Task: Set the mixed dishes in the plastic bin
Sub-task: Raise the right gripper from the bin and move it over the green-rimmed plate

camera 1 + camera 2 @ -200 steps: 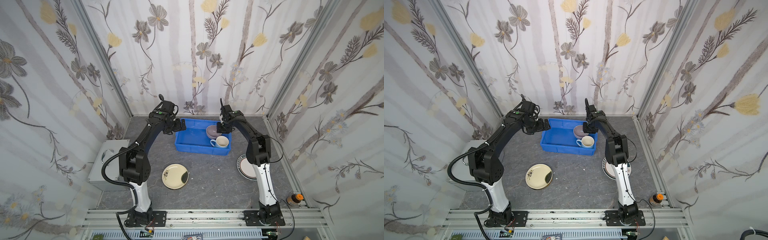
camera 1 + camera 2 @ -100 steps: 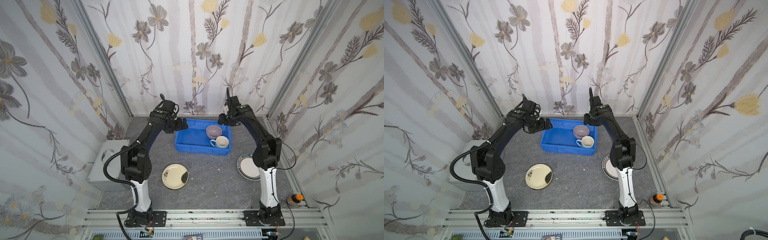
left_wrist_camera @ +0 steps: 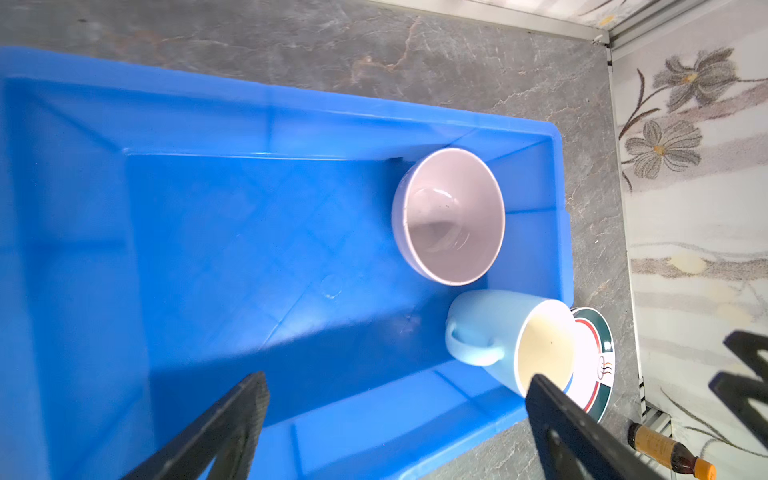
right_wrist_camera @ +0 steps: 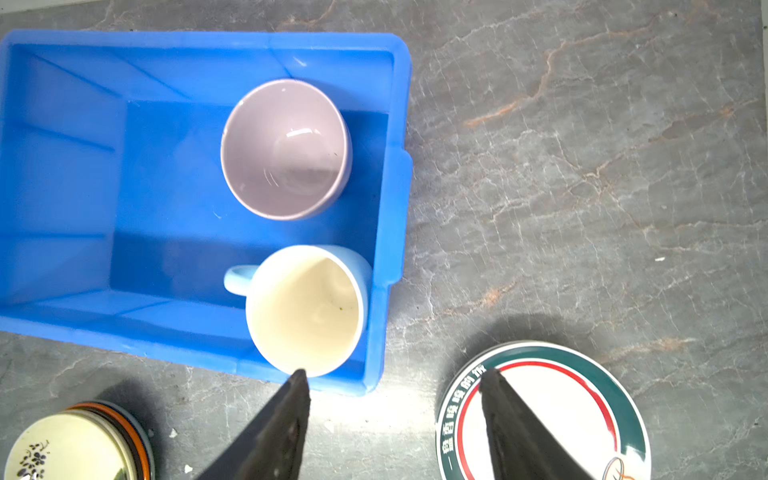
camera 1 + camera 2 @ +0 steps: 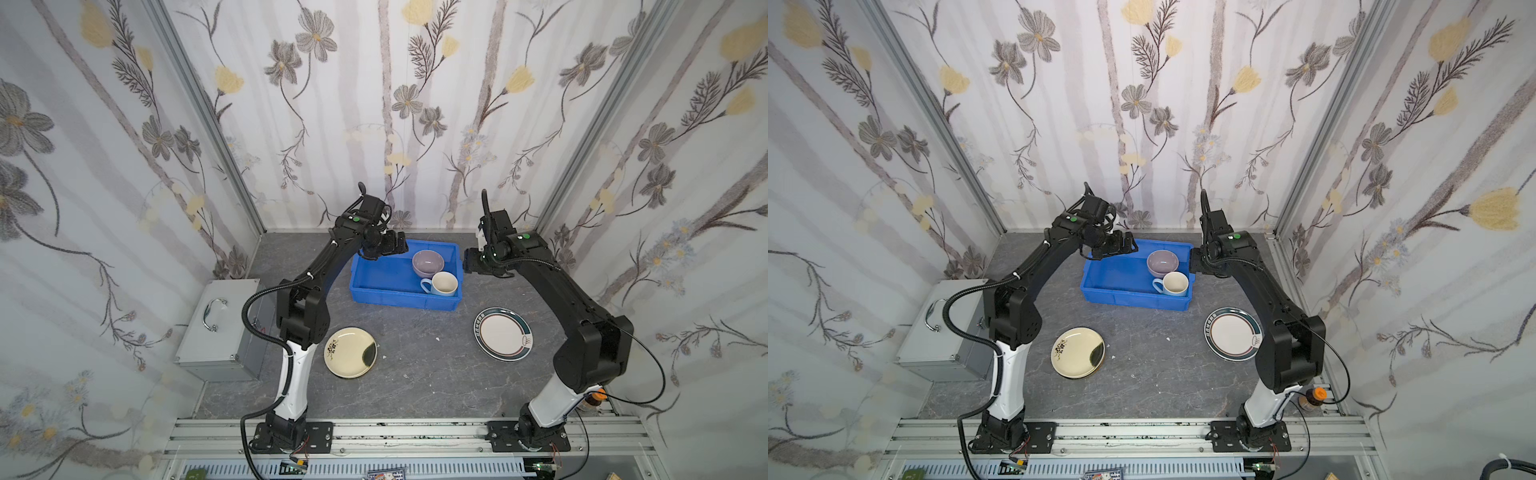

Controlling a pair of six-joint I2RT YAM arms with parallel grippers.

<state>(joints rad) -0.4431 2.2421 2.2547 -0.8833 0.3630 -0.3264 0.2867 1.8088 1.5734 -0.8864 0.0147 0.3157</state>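
The bin [image 5: 395,300] is sitting at the back of the desk [image 5: 415,374], with the bowl [image 5: 428,262] and mug [image 5: 444,284] standing upright at its right end, just beside each other. The mug is nearer the front, its handle pointing left. The left fingers [image 3: 232,424] are hovering over the bin's back left corner, spread wide and holding nothing; the bowl and mug are lying well away from them, at the bin's other end. The right fingers [image 4: 286,419] are hanging just outside the bin's right wall, close to the bowl and mug, parted with nothing between them. The cream plate [image 5: 350,352] is topping a stack at front left, and the white plate [image 5: 503,333] is lying alone at front right
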